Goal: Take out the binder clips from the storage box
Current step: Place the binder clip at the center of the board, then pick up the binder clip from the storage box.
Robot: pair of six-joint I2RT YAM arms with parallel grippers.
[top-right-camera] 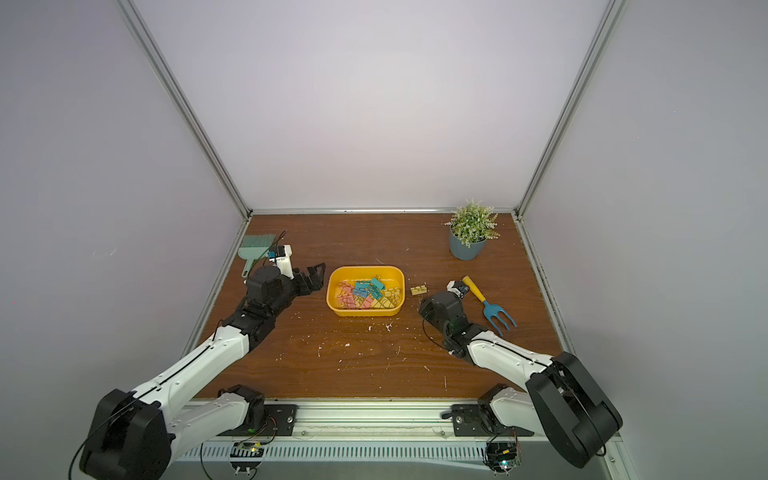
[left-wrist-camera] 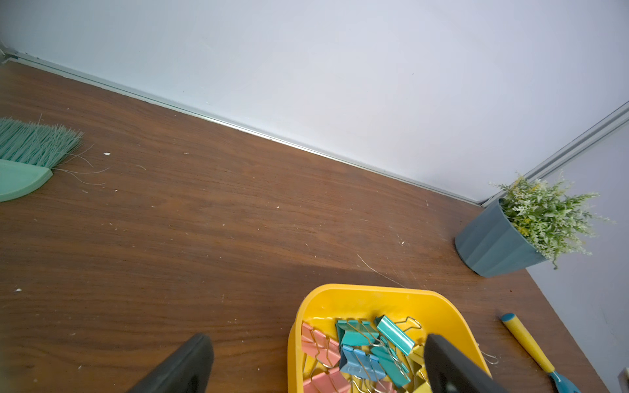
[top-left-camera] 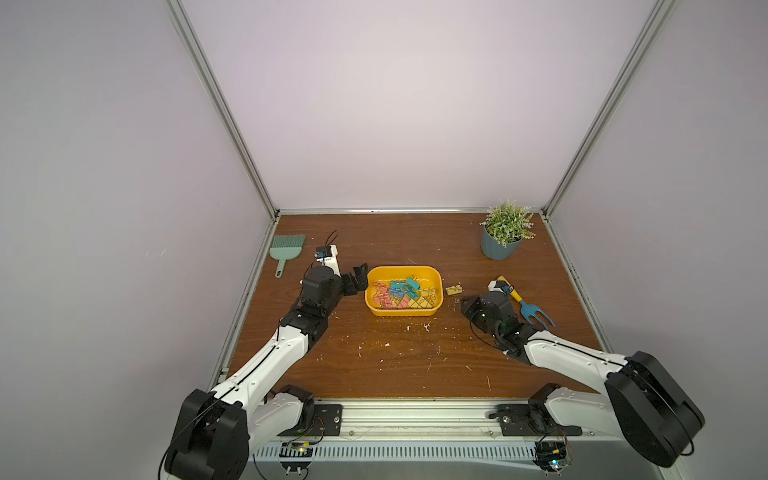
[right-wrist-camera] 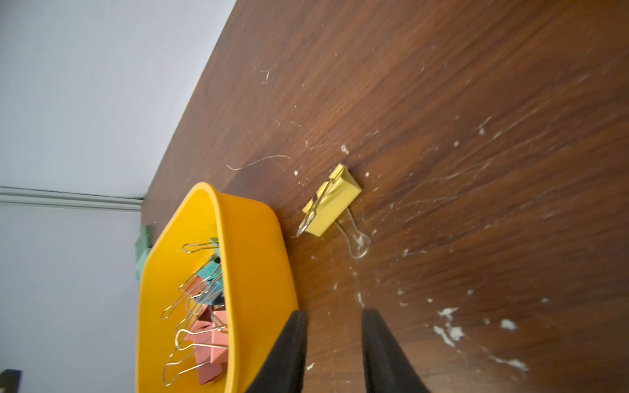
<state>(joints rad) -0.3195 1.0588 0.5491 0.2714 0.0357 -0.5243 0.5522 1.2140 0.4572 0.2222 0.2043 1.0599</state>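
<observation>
— Where do we stand, from above?

— In both top views I see one small yellow folded-metal binder clip out on the brown wooden table, just right of the bright yellow plastic storage box. The pink, teal and yellow binder clips are heaped inside it. I'd call that barely begun. Room is good, with bare wood near and far of the box. The green plastic hand brush lies far left and the potted plant in its blue-grey pot far right. The yellow-handled blue garden fork lies just right of my right arm.

— Left wrist?

— My left gripper is spread wide and empty at the box's left end. One finger shows over the heap, the other over bare wood outside the wall. That rim is the edge I'd mind.

— Right wrist?

— My right gripper has its jaws partly apart with nothing between them, over the table beside the box's right wall. The lone clip lies just ahead, near that wall. I can't tell whether its wire handle touches it.
</observation>
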